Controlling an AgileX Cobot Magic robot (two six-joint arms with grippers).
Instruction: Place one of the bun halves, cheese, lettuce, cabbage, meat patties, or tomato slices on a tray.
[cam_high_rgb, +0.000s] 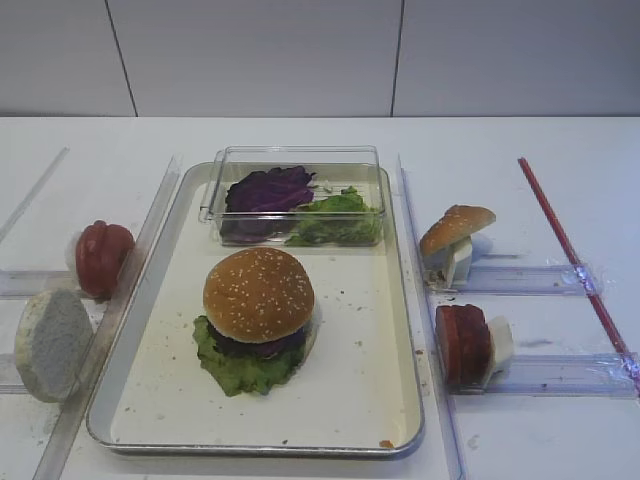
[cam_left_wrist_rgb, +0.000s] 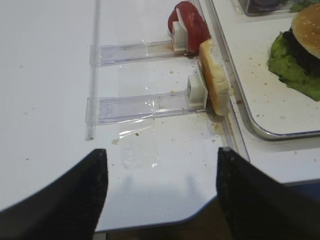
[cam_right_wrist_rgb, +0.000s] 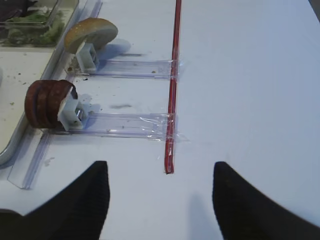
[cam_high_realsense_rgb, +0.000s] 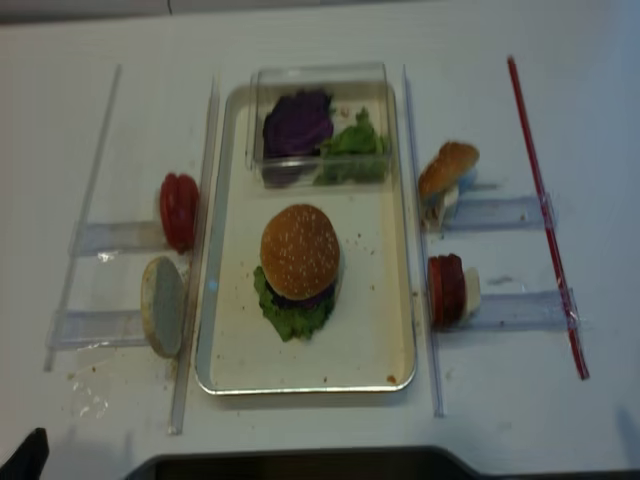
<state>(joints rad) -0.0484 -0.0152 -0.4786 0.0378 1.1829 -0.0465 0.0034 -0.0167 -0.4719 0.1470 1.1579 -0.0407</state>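
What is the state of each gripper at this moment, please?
Left gripper: open, holding nothing, above the white table.
Right gripper: open, holding nothing, above the table near the red strip.

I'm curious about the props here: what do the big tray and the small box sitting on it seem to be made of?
The tray looks like silvery metal: its raised rim is bright and reflective, while its floor is matte cream, flecked with crumbs, possibly a liner or coating. The small box looks like clear hard plastic: the purple cabbage and green lettuce show through its glossy walls.
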